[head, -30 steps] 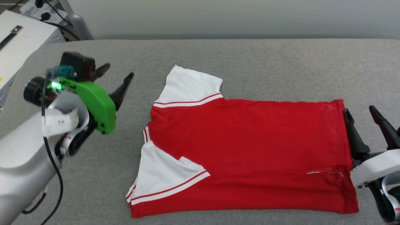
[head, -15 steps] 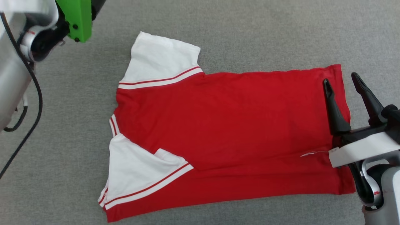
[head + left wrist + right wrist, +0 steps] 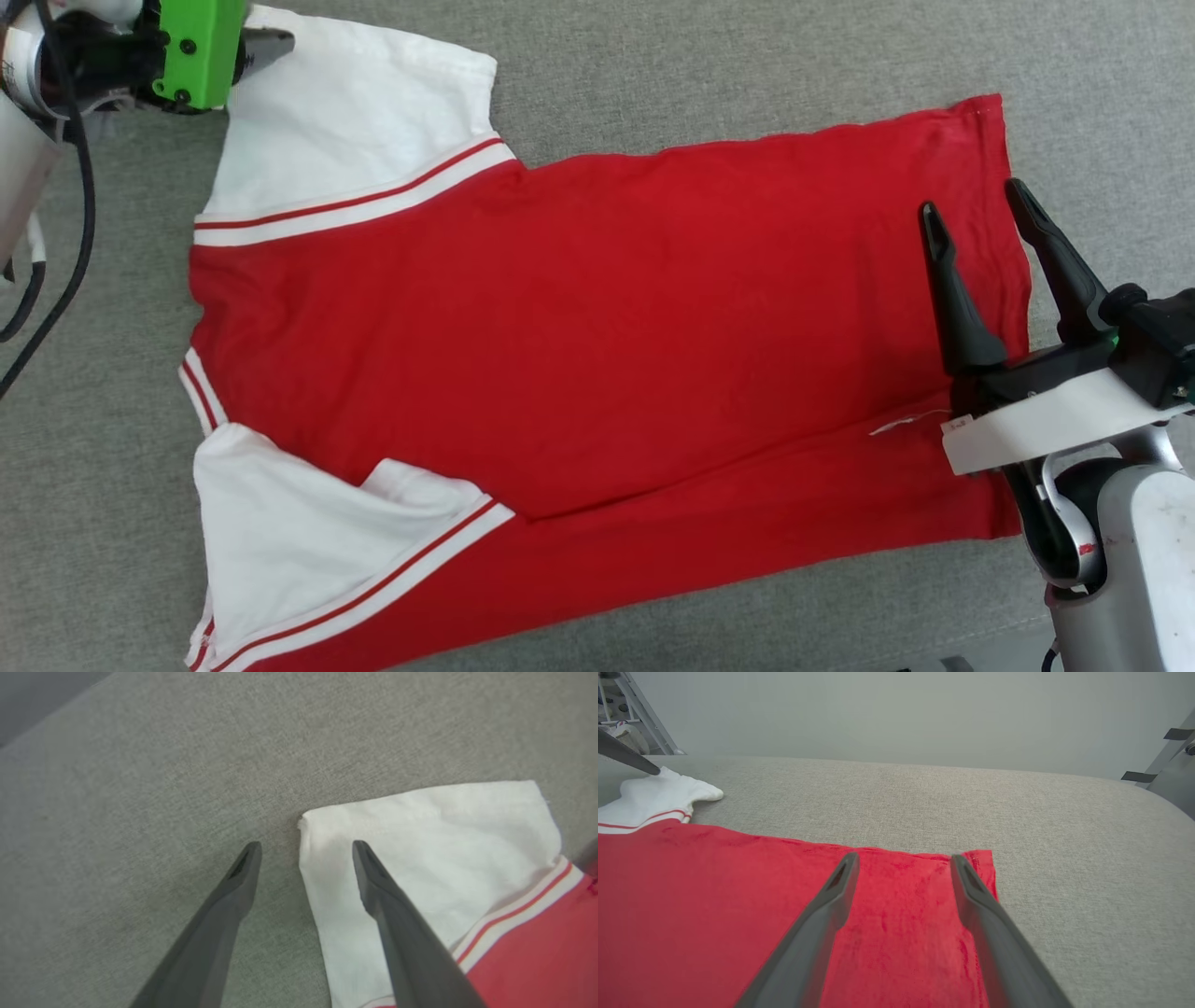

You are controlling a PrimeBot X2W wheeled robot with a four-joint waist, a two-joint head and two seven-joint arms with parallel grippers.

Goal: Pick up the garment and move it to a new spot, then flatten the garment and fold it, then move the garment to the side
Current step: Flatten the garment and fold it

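Note:
The garment, a red T-shirt with white sleeves and striped trim, lies flat on the grey cloth surface, collar to the left and hem to the right. My right gripper hovers open over the hem's far corner, one finger above red cloth, the other along the hem's edge, nothing between them. In the left wrist view my left gripper is open and straddles the far white sleeve's corner: one finger over the sleeve, the other over bare surface. Its green housing is at the head view's top left.
The grey surface runs on beyond the garment to a pale wall. A black cable hangs from my left arm beside the shirt's shoulder. Metal frames stand at the far left and far right.
The head camera has dipped down and closer, so the whole picture shifted. My left gripper went from beside the shirt to the far sleeve's corner. My right gripper moved in over the hem.

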